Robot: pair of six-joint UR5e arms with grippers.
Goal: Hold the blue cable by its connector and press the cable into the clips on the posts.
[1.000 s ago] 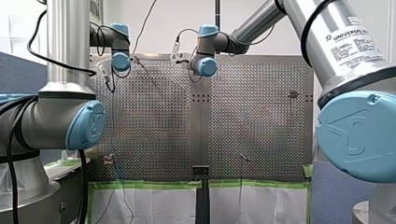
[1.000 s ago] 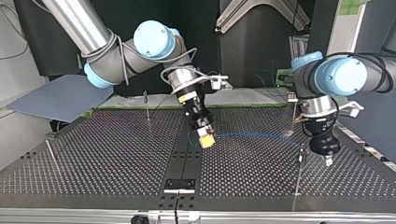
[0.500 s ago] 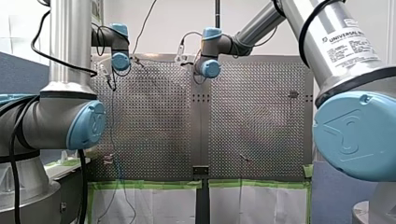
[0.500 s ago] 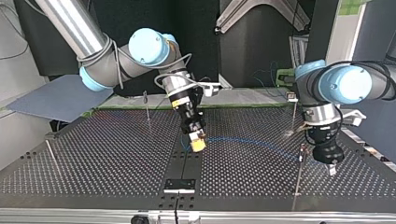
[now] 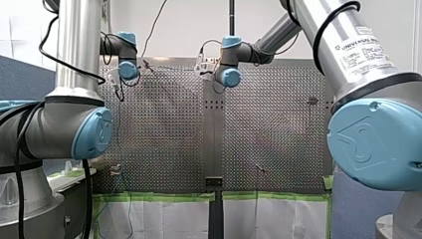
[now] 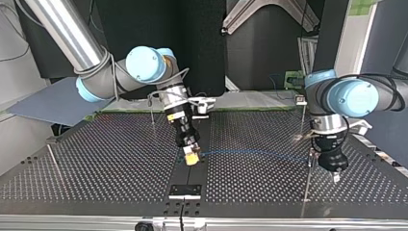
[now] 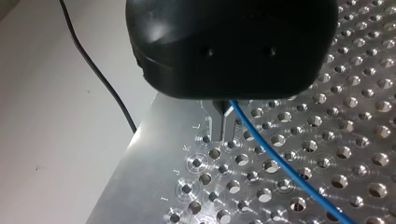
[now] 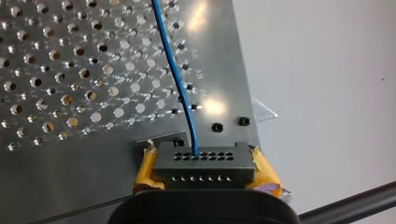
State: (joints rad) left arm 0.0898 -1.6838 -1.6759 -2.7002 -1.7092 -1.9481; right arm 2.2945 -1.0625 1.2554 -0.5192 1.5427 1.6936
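In the top view my right gripper [image 6: 191, 156], with yellow pads, hangs low over the table's middle seam. The right wrist view shows it [image 8: 204, 158] shut on a dark connector block [image 8: 204, 169]. The blue cable [image 8: 173, 74] leaves the block's row of holes. This cable [image 6: 255, 153] runs almost straight across to a thin post [image 6: 308, 179] at the view's right. My left gripper [image 6: 335, 176] hangs just beside that post. In the left wrist view its metal fingers [image 7: 223, 122] are shut beside the blue cable [image 7: 280, 164] close above the perforated plate.
More thin posts stand at the far middle [image 6: 151, 113], near left [image 6: 53, 161] and far right [image 6: 302, 115] of the perforated table [image 6: 106, 168]. A black plate [image 6: 185, 190] sits on the seam at the near edge. A grey board [image 6: 57, 98] lies beyond the far left corner.
My right gripper has carried the connector toward the top view's left and lower. The cable's arc has been pulled nearly straight. My left gripper has barely shifted beside its post.
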